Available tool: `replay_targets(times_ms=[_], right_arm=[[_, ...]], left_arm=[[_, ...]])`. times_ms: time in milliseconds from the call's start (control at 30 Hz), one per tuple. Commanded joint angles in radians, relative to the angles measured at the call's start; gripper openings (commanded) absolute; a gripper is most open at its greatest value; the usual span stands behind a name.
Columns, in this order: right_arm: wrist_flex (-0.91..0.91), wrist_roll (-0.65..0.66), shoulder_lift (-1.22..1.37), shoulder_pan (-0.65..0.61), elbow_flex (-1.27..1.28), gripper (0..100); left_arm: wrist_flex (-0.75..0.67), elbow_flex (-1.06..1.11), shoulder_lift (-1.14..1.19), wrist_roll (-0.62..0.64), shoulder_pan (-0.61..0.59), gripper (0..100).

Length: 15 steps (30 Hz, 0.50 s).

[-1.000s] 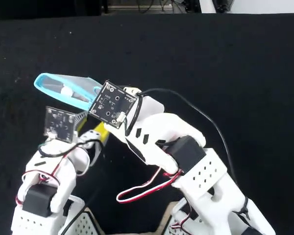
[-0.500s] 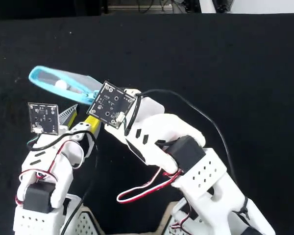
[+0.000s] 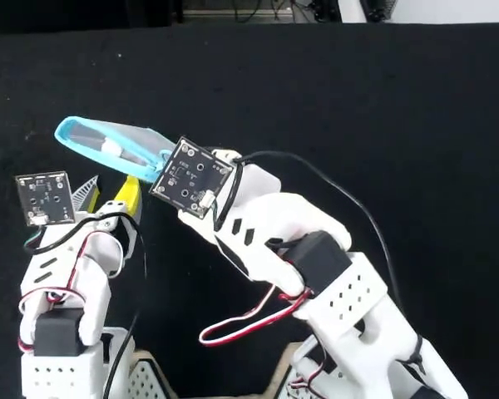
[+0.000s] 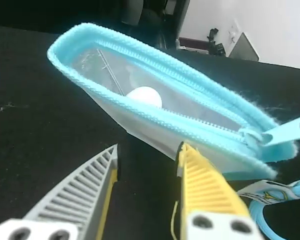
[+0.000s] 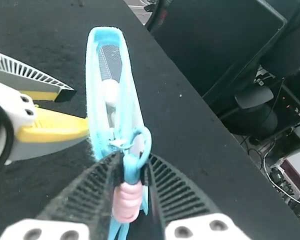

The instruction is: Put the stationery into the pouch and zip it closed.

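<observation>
Right wrist view: right fingers (image 5: 90,200) clamp the open pouch (image 5: 109,62)

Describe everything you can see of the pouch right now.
The pouch is slim, with clear plastic-looking walls and a light blue zipper band. Its mouth faces up, open along most of its length, slider at the end by the right gripper, which is shut on the blue pull strap. A white round item sits inside. The open left gripper is beside one wall; contact unclear.
</observation>
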Motion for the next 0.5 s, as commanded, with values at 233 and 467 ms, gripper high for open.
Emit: replay_targets(times_ms=[233,467], right_arm=[[-0.064,0.008,-0.033,0.035,-0.068,1.1],[-0.058,0.008,-0.038,0.037,-0.067,1.1]], left_arm=[[0.043,-0.056,-0.008,0.003,0.120,20],[0.112,-0.114,-0.008,0.005,0.257,20]])
